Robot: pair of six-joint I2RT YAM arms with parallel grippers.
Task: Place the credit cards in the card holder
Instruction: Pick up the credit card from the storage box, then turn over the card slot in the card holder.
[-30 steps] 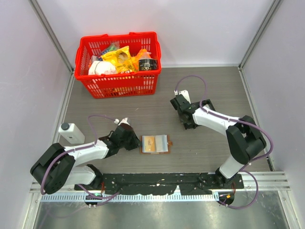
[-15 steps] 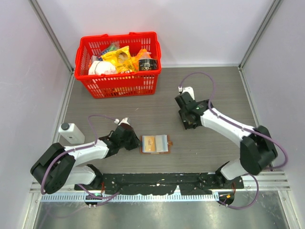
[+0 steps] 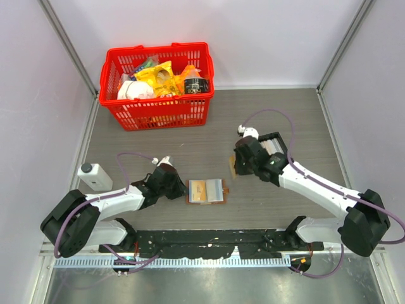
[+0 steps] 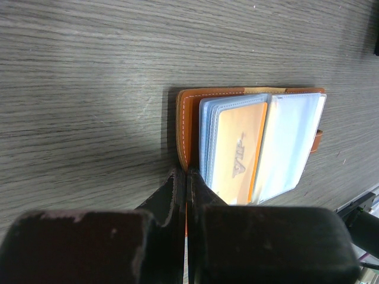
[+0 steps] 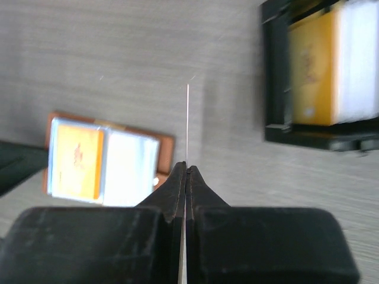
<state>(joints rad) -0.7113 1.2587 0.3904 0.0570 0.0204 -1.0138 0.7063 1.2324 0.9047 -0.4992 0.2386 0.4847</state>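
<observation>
While right gripper (image 5: 187, 168) pinched a card (image 5: 188, 118) edge-on and left gripper (image 4: 188, 177) clamped the card holder (image 4: 237, 145), the thin card could slip.

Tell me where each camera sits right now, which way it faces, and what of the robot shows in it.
Top external: above and behind the bases, looking down on the table, both arms and the red basket.
Left wrist: low over the wood, facing the open card holder; the left gripper is shut on its edge.
Right wrist: above the table, looking down; the right gripper is shut on a card seen edge-on, black tray beyond.
Shared: all three views show the card holder.
</observation>
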